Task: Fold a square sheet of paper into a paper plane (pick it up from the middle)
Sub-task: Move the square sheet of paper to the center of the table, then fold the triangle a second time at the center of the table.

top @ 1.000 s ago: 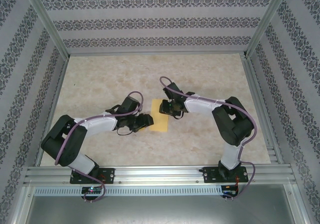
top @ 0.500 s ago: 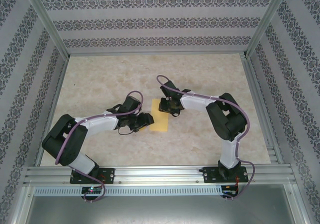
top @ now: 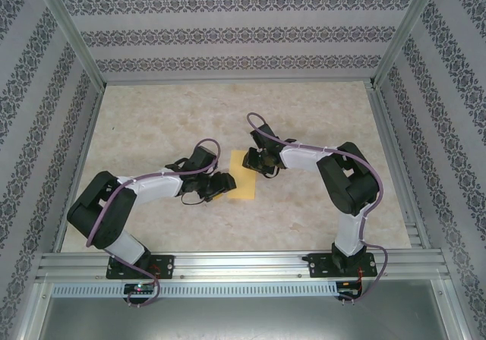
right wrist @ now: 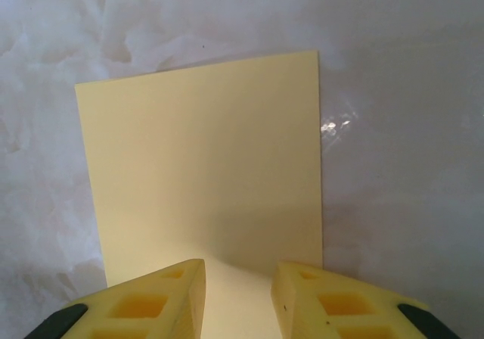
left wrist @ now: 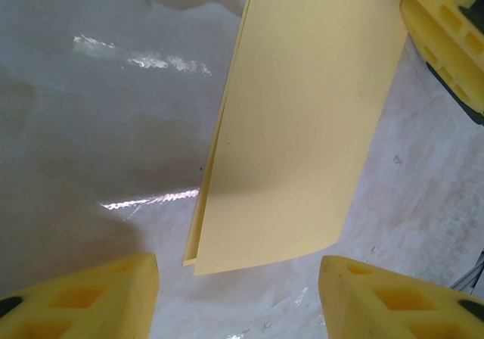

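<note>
Inventory: one sheet of paper (top: 247, 183) on one counter (top: 304, 112). Two arms — left arm (top: 144, 184), right arm (top: 311, 156). Two hands — left hand (top: 225, 187), right hand (top: 254, 165). Each hand carries two yellow fingers (right wrist: 151, 301), four in total.

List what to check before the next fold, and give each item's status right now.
1. First fold made: ok; the square sheet of paper shows two layers.
2. Layers flush: not ok; a strip of the under layer peeks out at one corner.
3. Left gripper open and empty: ok.
4. Right gripper at the sheet's edge: ok; its jaws stand slightly apart, both fingertips over the paper.
5. Right gripper pinning the sheet down: cannot tell.
6. Sheet lying on the table: ok.
</note>
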Tool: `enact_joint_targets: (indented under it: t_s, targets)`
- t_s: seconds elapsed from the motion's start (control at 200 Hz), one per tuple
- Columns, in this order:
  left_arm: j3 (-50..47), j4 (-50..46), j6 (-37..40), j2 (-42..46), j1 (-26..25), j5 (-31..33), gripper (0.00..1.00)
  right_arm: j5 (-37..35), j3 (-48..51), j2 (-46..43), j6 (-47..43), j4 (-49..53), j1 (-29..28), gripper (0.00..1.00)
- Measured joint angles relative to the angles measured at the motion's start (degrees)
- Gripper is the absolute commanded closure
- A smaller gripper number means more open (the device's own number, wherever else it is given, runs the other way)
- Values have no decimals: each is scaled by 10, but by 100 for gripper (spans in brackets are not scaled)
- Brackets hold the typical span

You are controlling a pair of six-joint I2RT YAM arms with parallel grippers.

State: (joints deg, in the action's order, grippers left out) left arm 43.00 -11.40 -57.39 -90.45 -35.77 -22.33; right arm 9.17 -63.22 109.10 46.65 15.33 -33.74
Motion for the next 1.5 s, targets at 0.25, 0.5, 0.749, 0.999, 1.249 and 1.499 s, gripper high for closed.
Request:
enact_joint_targets:
  t_s: [0.25, 0.5, 0.749, 0.999, 1.249, 1.499]
  targets:
    - [6, 2, -2, -13, -5, -5, 42, 4, 1, 0, 0, 0, 1, 68]
    - [12, 9, -3, -27, -14, -12, 49, 4, 4, -1, 0, -4, 1, 68]
    - [13, 17, -4, -28, -15, -14, 52, 4, 4, -1, 0, -4, 1, 68]
    - [13, 40, -4, -29, -15, -24, 55, 4, 4, -1, 0, -4, 1, 68]
    - [13, 95, -13, -29, -15, -46, 66, 6, 4, -1, 0, -4, 2, 70]
    - [30, 133, -15, -46, -15, -61, 66, 17, 4, -1, 0, -4, 7, 71]
